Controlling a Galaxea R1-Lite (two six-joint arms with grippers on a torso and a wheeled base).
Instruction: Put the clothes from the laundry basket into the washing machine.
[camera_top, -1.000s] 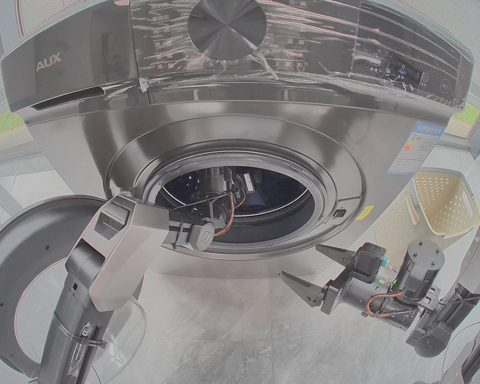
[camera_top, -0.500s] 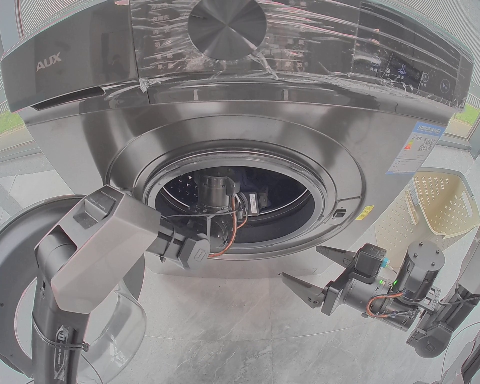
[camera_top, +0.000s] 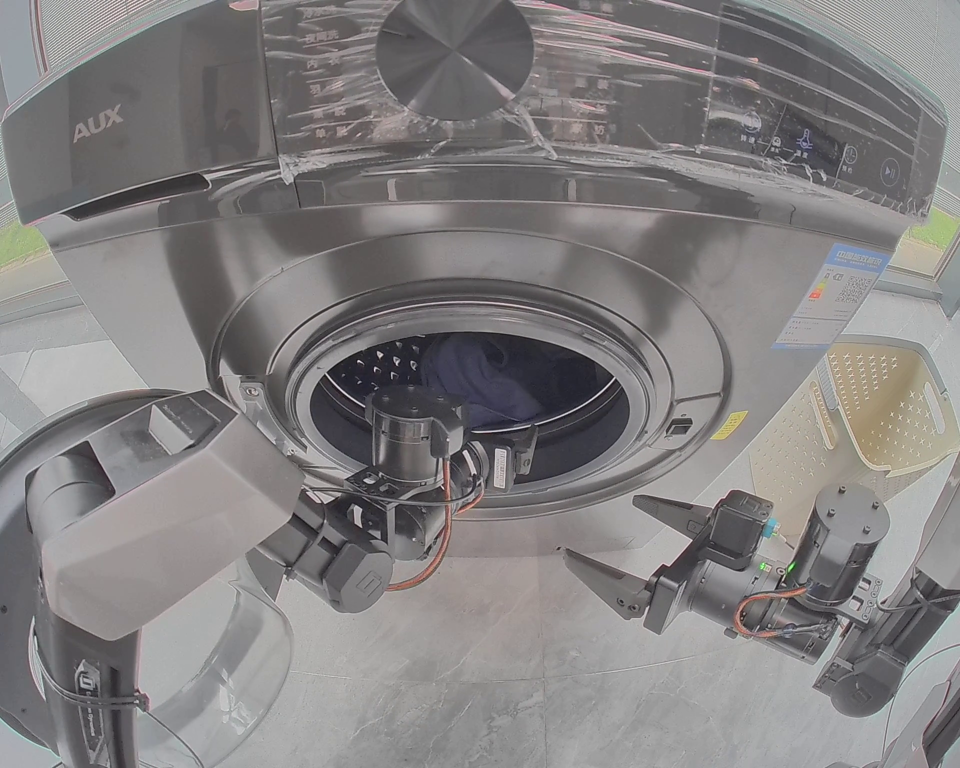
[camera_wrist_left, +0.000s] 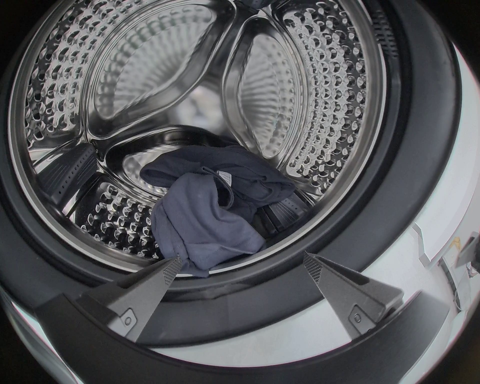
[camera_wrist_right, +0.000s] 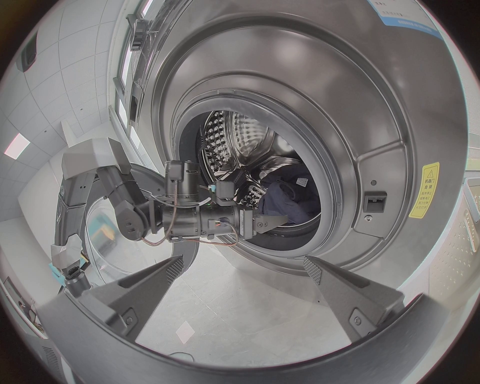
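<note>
The washing machine (camera_top: 480, 250) stands with its round door (camera_top: 235, 670) swung open on the robot's left. The left gripper (camera_wrist_left: 241, 257) hangs at the lower lip of the drum opening, its fingers (camera_wrist_left: 150, 290) spread wide with nothing between them. Straight ahead of those fingers, deeper in the perforated drum (camera_wrist_left: 320, 75), a bundle of dark blue clothes (camera_wrist_left: 215, 215) lies crumpled on the drum's bottom. In the left wrist view one fingertip overlaps the edge of the cloth. In the right wrist view the same gripper (camera_wrist_right: 272, 220) sits at the rim of the opening while the clothes (camera_wrist_right: 287, 200) lie farther in, apart from it. In the head view the clothes (camera_top: 480, 375) show as a dark heap just beyond and above the left gripper (camera_top: 515, 455).

The right gripper (camera_top: 600, 527) hovers over the grey tiled floor (camera_top: 480, 650), outside the machine and below the opening's right side. Its fingers (camera_top: 600, 580) are also spread and hold nothing, with their tips pointing toward the left arm. Behind the right gripper's wrist, on the far side from its fingertips, the cream perforated laundry basket (camera_top: 890, 400) stands beside the machine's right front corner.
</note>
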